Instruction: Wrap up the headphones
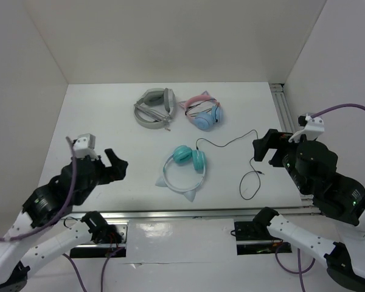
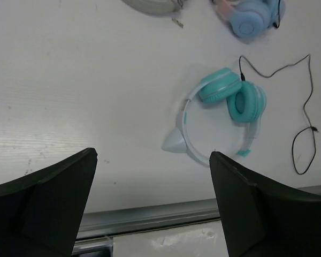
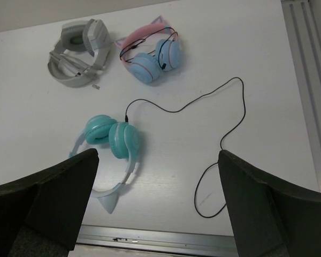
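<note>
The teal headphones (image 1: 190, 160) lie flat near the table's front middle, ear cups folded together, pale headband with cat ears toward the front edge. They also show in the left wrist view (image 2: 232, 97) and the right wrist view (image 3: 113, 139). Their thin black cable (image 1: 249, 159) runs loose to the right and ends in a loop; it also shows in the right wrist view (image 3: 224, 134). My left gripper (image 1: 117, 165) is open and empty, left of the headphones. My right gripper (image 1: 263, 148) is open and empty, above the cable's right part.
Grey headphones (image 1: 154, 107) and pink-banded light-blue headphones (image 1: 204, 113) lie at the back middle. A metal rail (image 1: 170, 214) runs along the table's front edge, another rail (image 1: 284, 106) along the right side. White walls enclose the table.
</note>
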`<action>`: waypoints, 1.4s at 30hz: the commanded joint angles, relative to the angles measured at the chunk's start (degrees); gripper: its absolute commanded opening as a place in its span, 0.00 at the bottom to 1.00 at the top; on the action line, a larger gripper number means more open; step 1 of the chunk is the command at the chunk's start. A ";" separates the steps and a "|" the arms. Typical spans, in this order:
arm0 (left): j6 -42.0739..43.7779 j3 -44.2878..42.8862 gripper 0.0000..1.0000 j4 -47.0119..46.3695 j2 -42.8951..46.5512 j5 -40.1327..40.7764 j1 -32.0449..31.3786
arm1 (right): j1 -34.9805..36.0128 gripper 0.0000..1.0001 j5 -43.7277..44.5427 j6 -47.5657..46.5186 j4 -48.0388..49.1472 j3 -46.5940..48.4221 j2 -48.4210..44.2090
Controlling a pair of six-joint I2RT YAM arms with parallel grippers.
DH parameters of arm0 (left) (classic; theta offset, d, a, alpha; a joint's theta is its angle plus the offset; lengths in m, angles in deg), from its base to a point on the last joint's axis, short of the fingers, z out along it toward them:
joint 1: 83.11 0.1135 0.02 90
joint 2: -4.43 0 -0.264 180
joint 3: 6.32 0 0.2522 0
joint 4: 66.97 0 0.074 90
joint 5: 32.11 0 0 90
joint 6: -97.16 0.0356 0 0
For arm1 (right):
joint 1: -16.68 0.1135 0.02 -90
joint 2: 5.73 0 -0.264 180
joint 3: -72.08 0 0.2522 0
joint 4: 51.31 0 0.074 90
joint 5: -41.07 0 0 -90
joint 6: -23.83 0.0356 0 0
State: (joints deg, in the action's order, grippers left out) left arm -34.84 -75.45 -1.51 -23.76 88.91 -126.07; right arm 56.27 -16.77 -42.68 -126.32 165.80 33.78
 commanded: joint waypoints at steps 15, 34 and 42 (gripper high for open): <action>-61.08 1.68 0.99 -18.92 -56.43 -5.44 -16.28 | 0.22 1.00 -8.07 -3.45 12.21 -14.66 0.66; -84.47 -0.61 0.81 -9.26 -72.63 -5.54 -21.11 | 0.22 1.00 -15.02 -4.59 15.02 -15.28 1.19; -87.54 -5.62 0.69 0.23 -75.97 -5.36 -21.11 | 0.22 1.00 -16.78 -4.59 16.17 -16.42 0.66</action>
State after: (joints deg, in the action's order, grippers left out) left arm -107.03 -82.12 -10.21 -95.95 83.97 -147.05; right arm 56.27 -31.98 -46.35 -113.45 149.56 34.87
